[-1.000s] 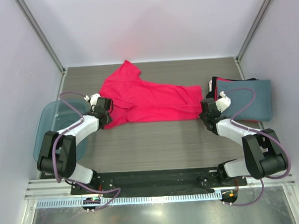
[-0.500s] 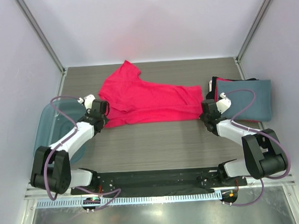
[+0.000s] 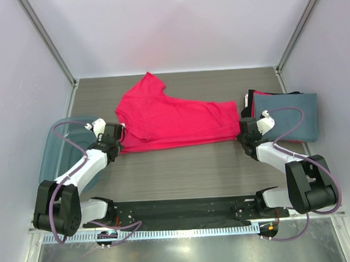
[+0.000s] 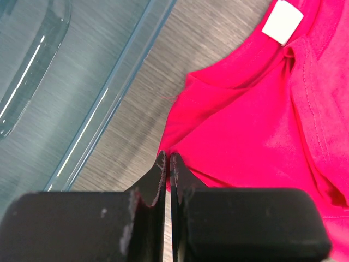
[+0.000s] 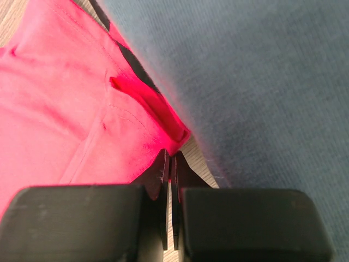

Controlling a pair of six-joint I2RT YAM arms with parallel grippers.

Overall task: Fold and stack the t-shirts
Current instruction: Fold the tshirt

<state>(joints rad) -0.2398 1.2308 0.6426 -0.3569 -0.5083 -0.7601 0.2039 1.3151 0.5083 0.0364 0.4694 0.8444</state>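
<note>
A bright pink-red t-shirt (image 3: 174, 119) lies spread across the middle of the table. My left gripper (image 3: 118, 137) is shut on its lower left corner; the left wrist view shows the shut tips (image 4: 167, 158) pinching the shirt's (image 4: 256, 125) edge. My right gripper (image 3: 243, 129) is shut on the right hem corner, seen in the right wrist view (image 5: 169, 156) with the pink cloth (image 5: 54, 109) at the tips. A folded slate blue-grey t-shirt (image 3: 290, 117) tops a stack at the right, with red and black edges (image 3: 253, 104) beneath.
A translucent blue plastic bin (image 3: 59, 149) stands at the left edge, close beside my left arm; its rim shows in the left wrist view (image 4: 109, 98). The blue-grey shirt (image 5: 262, 82) lies right beside my right fingers. Walls close in the table on three sides.
My left gripper has moved left and nearer with the shirt's corner. My right gripper has shifted slightly right. The pink-red shirt is stretched out wider and flatter between them.
</note>
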